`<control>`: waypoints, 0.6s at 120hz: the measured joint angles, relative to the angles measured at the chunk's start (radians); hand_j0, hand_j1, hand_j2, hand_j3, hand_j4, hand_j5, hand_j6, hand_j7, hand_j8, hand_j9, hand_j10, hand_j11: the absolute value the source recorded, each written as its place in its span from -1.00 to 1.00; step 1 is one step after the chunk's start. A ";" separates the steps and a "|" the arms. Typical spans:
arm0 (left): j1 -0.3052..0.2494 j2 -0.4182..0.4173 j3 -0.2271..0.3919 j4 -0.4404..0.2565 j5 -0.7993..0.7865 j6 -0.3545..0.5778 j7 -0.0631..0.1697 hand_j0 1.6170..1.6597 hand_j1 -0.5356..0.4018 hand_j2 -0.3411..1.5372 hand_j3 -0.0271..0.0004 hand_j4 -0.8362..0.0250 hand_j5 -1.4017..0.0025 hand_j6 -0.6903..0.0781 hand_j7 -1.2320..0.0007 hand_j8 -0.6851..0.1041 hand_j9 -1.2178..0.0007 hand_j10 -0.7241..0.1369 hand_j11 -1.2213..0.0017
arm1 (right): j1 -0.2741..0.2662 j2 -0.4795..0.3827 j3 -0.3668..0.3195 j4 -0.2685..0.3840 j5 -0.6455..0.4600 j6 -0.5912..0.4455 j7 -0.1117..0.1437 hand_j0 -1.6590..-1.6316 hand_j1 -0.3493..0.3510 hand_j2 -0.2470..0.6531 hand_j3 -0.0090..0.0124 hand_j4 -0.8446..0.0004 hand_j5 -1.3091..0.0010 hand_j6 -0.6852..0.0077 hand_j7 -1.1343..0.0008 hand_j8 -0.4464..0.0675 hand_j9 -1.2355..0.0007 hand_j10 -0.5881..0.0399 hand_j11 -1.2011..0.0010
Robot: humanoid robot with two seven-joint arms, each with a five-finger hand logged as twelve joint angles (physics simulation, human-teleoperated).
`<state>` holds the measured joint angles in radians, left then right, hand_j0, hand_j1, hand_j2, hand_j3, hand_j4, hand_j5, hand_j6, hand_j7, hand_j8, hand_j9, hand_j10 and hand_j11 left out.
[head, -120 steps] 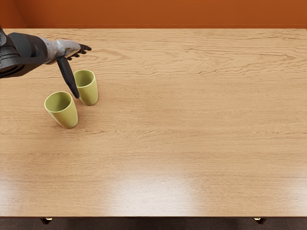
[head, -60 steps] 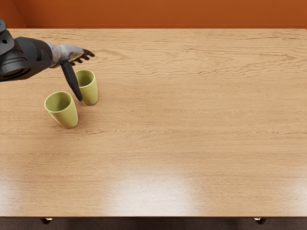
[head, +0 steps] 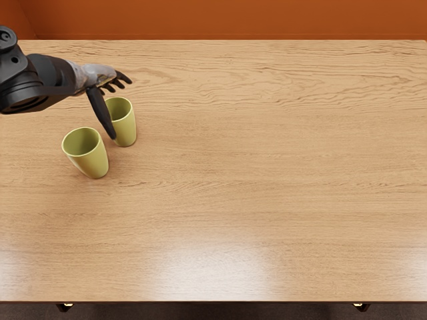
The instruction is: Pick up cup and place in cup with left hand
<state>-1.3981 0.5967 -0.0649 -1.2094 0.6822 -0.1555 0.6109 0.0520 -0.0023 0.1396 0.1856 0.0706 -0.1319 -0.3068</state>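
With our left hand (head: pixel 97 75) we spread the fingers (head: pixel 121 77) wide, thumb (head: pixel 101 112) partly hiding the farther cup (head: pixel 126 125), the nearer cup (head: pixel 92 163) beside it.

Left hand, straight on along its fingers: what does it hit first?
Looks free: the left hand points picture-right over the table, missing the far cup and near cup. Depth unclear; it might dip into the table.

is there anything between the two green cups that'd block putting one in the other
Only the left hand might: its thumb slants across the far cup in this view, beside the near cup. Nothing else visible stands between.
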 joint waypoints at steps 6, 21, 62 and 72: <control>0.001 0.000 0.005 0.001 0.000 0.000 0.000 0.92 0.55 -0.61 0.97 0.63 0.75 0.44 0.72 0.39 0.72 0.37 0.72 | 0.000 0.000 0.000 0.000 0.000 0.000 0.000 -0.93 -0.90 -0.46 -0.16 0.93 0.94 0.89 0.93 0.62 0.94 0.78 0.93; 0.002 0.003 0.010 0.006 0.000 -0.001 0.000 0.92 0.47 -0.60 0.97 0.55 0.69 0.35 0.65 0.31 0.65 0.29 0.65 | 0.000 0.000 0.000 0.000 0.000 0.000 0.000 -0.93 -0.90 -0.46 -0.16 0.93 0.94 0.89 0.93 0.62 0.94 0.78 0.93; 0.003 -0.002 0.013 0.018 -0.001 -0.003 0.000 0.92 0.29 -0.59 0.97 0.39 0.56 0.18 0.51 0.13 0.50 0.20 0.50 | 0.000 -0.002 0.000 0.000 0.000 0.000 0.000 -0.93 -0.90 -0.46 -0.16 0.93 0.94 0.89 0.93 0.62 0.94 0.78 0.93; 0.004 -0.002 0.013 0.021 -0.002 -0.004 0.000 0.92 0.25 -0.58 0.97 0.35 0.53 0.13 0.47 0.09 0.46 0.23 0.46 | 0.000 -0.002 0.000 0.000 0.000 0.000 0.000 -0.93 -0.90 -0.46 -0.16 0.93 0.94 0.89 0.93 0.62 0.94 0.78 0.93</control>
<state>-1.3937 0.5952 -0.0524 -1.1882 0.6801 -0.1596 0.6109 0.0522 -0.0044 0.1396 0.1856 0.0706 -0.1319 -0.3068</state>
